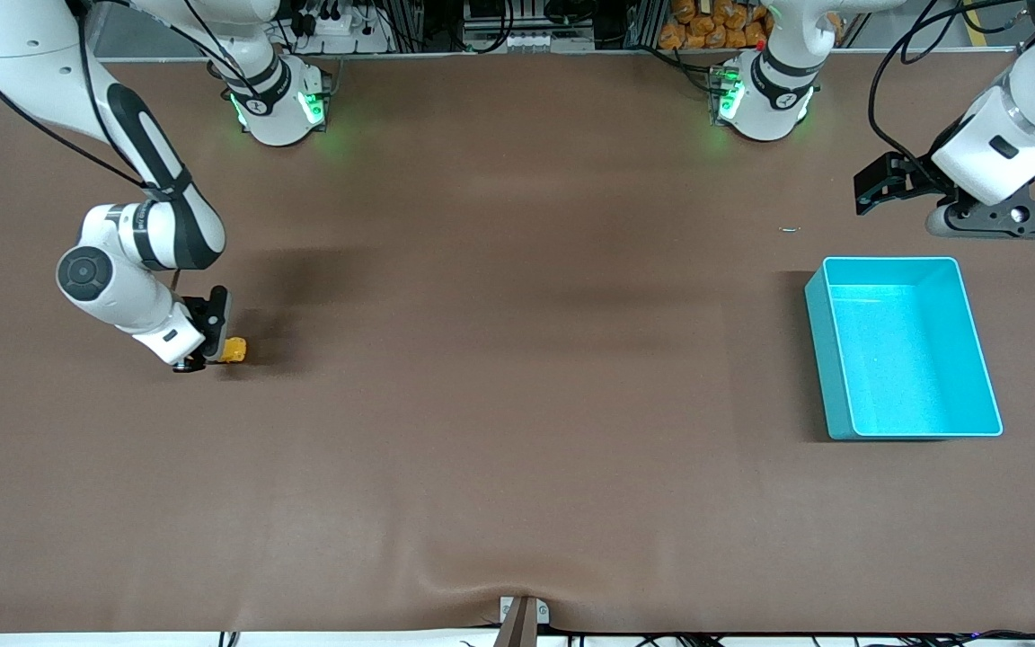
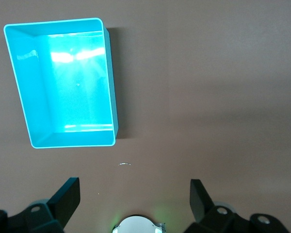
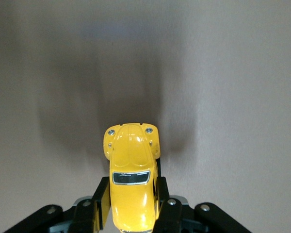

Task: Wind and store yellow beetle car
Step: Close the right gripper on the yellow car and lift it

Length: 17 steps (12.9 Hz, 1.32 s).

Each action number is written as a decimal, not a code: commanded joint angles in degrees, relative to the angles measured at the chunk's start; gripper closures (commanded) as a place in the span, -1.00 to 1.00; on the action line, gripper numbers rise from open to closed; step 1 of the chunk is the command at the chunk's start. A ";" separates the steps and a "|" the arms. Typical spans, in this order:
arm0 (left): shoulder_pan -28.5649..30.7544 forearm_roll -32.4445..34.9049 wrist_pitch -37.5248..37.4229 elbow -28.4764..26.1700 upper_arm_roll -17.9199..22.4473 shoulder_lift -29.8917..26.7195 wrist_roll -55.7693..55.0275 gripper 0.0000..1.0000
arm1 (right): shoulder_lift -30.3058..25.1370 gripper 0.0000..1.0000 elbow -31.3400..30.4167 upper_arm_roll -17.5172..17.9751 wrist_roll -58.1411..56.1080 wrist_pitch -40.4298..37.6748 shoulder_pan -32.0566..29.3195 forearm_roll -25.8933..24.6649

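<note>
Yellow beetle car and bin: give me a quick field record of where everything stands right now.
car: yellow beetle car clamped between the right end effector's fingers, low over the table at the right arm's end
right end effector: shut on the car's sides
left end effector: open, holding nothing, waiting above the table beside the teal bin
bin: teal bin at the left arm's end, nothing in it
stored: not yet
</note>
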 commanded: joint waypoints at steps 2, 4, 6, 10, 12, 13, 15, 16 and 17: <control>0.16 -1.11 -0.50 -0.18 -0.18 -0.31 -0.88 -1.00 | 5.64 0.29 0.90 0.52 -2.84 2.59 -4.81 -1.54; 0.16 -1.11 -0.50 -0.18 -0.27 -0.40 -0.88 -1.00 | 5.98 0.28 0.90 0.52 -4.42 2.59 -6.57 -1.54; 0.16 -1.11 -0.50 -0.18 -0.36 -0.40 -0.88 -1.00 | 6.42 0.28 0.99 0.52 -4.69 2.59 -7.81 -1.54; 0.16 -1.11 -0.58 -0.18 -0.36 -0.31 -0.97 -1.00 | 6.78 0.26 1.52 0.52 -5.92 2.33 -9.91 -1.46; 0.16 -1.11 -0.58 -0.26 -0.36 -0.31 -0.97 -1.00 | 6.87 0.13 1.95 0.61 -5.83 1.89 -10.71 -1.46; 0.16 -1.11 -0.58 -0.35 -0.36 -0.40 -0.97 -1.00 | 6.87 0.10 2.48 0.61 -5.83 1.46 -10.89 -1.37; 0.16 -1.11 -0.58 -0.44 -0.36 -0.31 -0.96 -1.00 | 6.95 0.10 3.97 0.70 -6.00 -1.96 -11.85 -1.28; 0.25 -1.11 -0.58 -0.44 -0.36 -0.40 -0.88 -1.00 | 6.87 0.10 4.15 0.70 -6.18 -2.06 -11.85 -1.19; 0.25 -1.11 -0.58 -0.61 -0.36 -0.40 -0.96 -1.00 | 6.95 0.10 4.16 0.70 -6.18 -2.06 -11.94 -1.10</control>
